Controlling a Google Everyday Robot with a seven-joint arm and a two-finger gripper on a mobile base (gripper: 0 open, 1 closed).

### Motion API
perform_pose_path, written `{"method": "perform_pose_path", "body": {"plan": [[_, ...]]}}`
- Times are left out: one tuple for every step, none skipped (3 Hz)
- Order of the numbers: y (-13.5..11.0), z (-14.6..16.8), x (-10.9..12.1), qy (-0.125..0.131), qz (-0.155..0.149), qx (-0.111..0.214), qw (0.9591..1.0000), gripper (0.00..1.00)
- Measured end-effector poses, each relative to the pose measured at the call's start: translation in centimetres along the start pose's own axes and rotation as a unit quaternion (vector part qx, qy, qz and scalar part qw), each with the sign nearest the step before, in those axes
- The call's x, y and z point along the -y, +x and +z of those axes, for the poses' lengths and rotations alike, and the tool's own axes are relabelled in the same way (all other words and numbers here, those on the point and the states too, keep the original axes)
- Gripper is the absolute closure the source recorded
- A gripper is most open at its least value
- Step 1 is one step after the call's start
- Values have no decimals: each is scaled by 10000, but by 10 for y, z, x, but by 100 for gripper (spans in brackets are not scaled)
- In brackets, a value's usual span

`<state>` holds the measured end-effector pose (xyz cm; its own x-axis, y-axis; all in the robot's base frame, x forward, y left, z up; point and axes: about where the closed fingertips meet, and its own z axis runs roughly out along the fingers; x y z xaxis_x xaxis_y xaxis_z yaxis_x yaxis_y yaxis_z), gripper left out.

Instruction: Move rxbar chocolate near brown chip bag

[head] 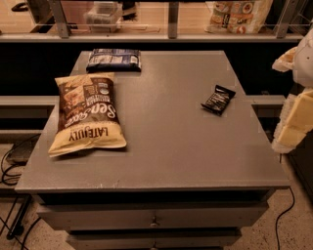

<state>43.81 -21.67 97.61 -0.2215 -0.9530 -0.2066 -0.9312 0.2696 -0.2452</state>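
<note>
The rxbar chocolate is a small flat black wrapper with white lettering, lying at an angle on the right part of the grey table top. The brown chip bag lies flat on the left part of the table, with its tan "LATE JULY" end toward the front edge. My gripper shows as a white and pale yellow shape at the right edge of the view, beyond the table's right edge and to the right of the rxbar. It holds nothing that I can see.
A dark blue packet lies at the table's back left, just behind the chip bag. Behind the table runs a shelf rail with a plastic tub and packaged goods. Drawers sit below the table front; cables lie on the floor at left.
</note>
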Motion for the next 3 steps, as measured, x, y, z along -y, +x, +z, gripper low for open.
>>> {"method": "perform_pose_path", "body": {"plan": [[0, 0, 0, 1, 0, 0, 10000, 0], [-2, 5, 13, 120, 152, 297, 9994, 0], [-11, 35, 52, 279, 428, 788, 9956, 0]]}}
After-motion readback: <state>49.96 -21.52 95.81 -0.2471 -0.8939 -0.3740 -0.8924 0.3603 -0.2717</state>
